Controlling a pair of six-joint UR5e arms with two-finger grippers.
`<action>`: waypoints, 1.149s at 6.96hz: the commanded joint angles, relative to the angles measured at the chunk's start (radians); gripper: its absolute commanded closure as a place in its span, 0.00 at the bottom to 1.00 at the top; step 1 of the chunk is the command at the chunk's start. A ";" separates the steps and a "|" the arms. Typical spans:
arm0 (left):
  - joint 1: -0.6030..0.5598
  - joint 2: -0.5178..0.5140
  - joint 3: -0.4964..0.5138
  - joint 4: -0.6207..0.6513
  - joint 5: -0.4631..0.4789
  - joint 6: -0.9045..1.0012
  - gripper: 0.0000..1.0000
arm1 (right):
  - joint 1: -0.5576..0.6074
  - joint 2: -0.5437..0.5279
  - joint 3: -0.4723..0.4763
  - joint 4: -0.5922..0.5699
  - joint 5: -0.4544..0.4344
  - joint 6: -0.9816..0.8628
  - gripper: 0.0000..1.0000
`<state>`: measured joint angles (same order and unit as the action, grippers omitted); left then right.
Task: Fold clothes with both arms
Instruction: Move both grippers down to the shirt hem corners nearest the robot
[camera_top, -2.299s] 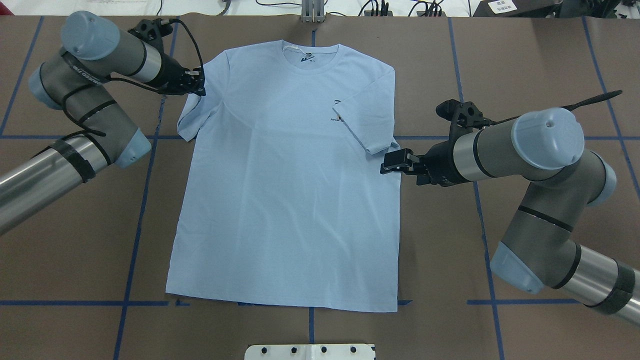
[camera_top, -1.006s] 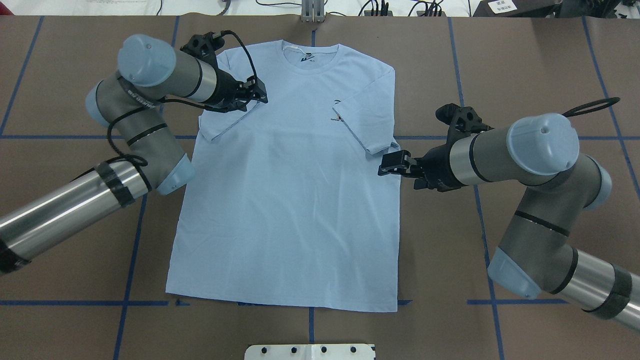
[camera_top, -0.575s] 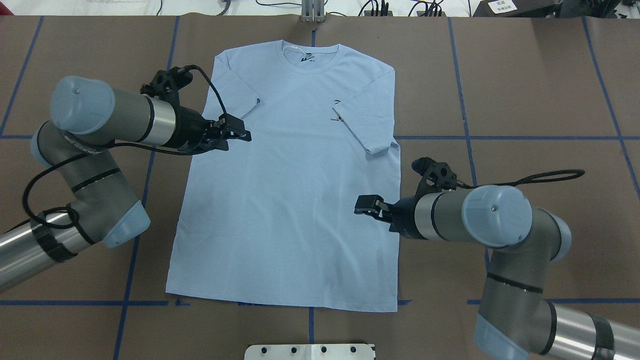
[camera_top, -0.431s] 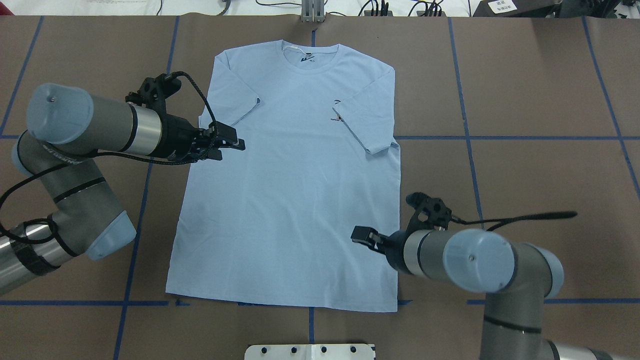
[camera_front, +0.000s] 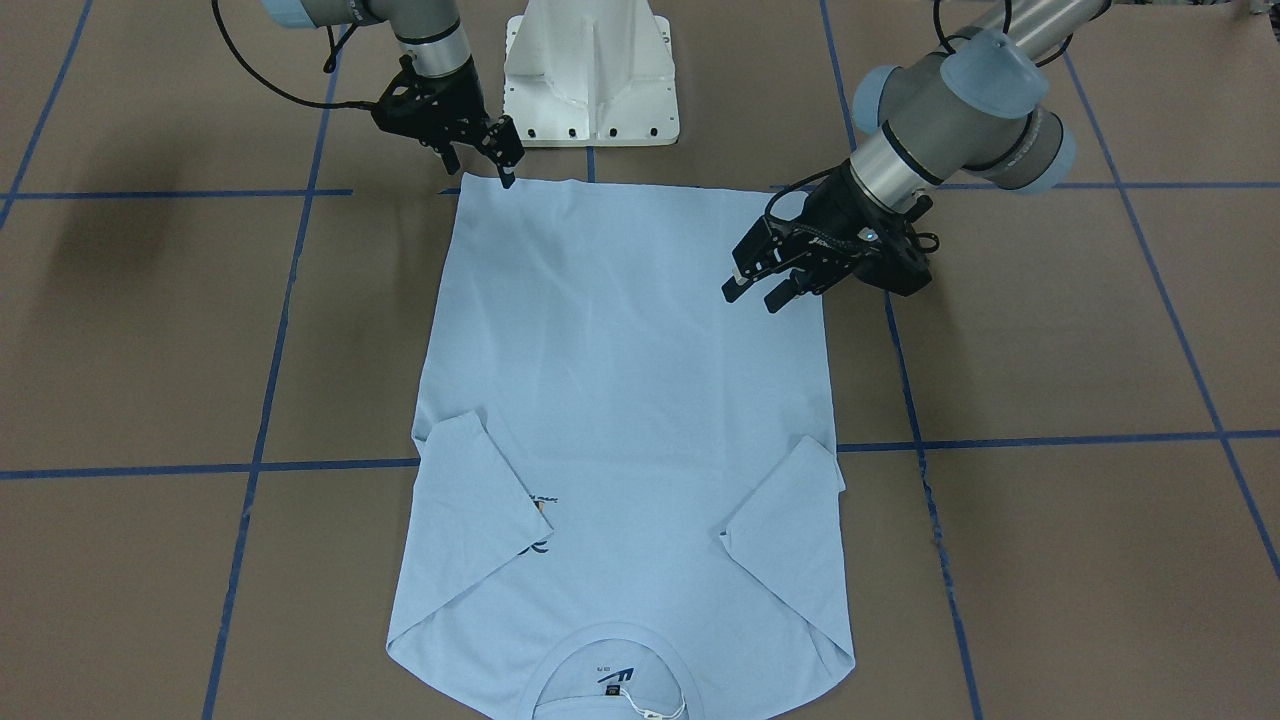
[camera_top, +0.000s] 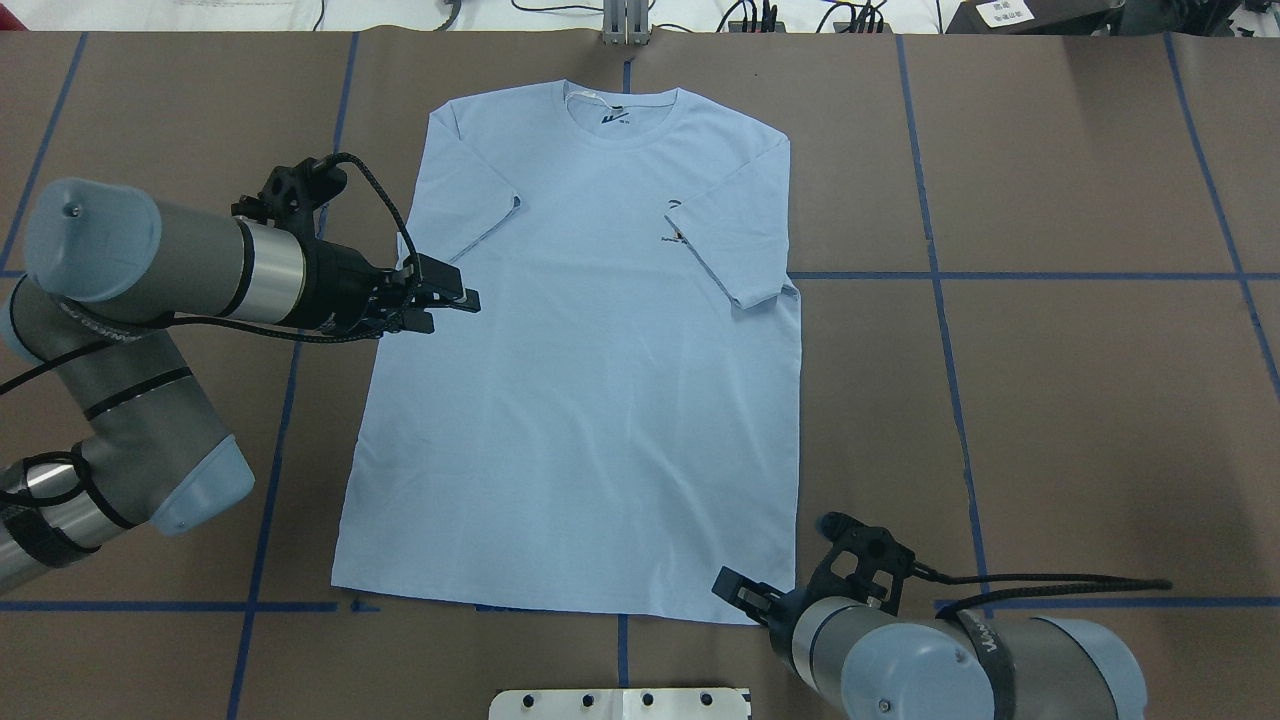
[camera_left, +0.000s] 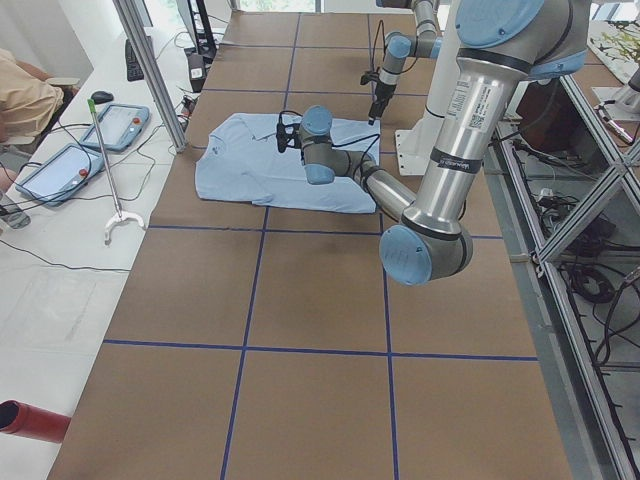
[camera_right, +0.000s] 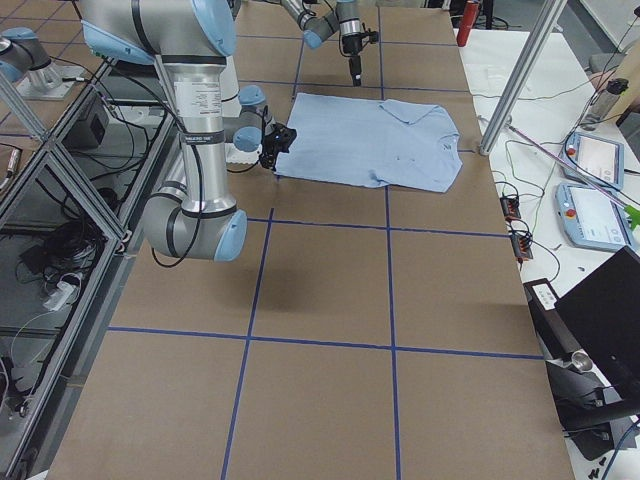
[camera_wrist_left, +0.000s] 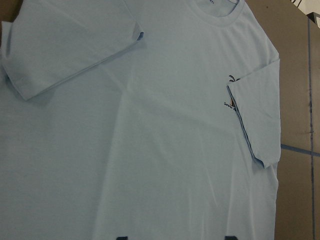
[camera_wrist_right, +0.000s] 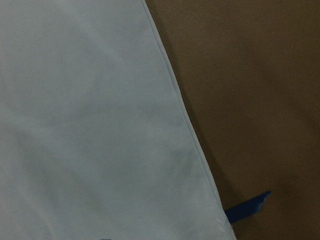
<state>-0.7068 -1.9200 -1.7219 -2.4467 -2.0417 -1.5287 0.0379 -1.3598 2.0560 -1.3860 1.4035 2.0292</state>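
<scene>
While my left gripper (camera_front: 752, 298) hangs wide over the T-shirt (camera_front: 620, 400), my right gripper (camera_front: 478, 172), also spread, sits at the hem corner, its arm cropped overhead.

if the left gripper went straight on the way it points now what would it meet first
Most likely the light blue T-shirt. The left gripper, jaws open, tilts down and inward from the shirt's side edge, so it would meet the flat midsection fabric. How high it sits is unclear.

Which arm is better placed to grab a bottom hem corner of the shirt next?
Right. The right gripper hangs just at the shirt's hem corner, while the left gripper is halfway up the opposite side edge, well away from the hem.
</scene>
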 joint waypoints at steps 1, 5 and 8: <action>0.001 0.001 -0.002 0.000 0.003 -0.001 0.28 | -0.039 -0.021 0.000 -0.024 -0.020 0.045 0.28; 0.001 0.001 -0.001 0.000 0.005 -0.001 0.27 | -0.029 -0.022 0.003 -0.030 -0.021 0.045 0.68; 0.001 0.003 0.002 0.002 0.008 -0.001 0.27 | -0.026 -0.028 0.007 -0.042 -0.040 0.045 0.68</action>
<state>-0.7056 -1.9185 -1.7201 -2.4463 -2.0353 -1.5294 0.0086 -1.3844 2.0617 -1.4257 1.3660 2.0739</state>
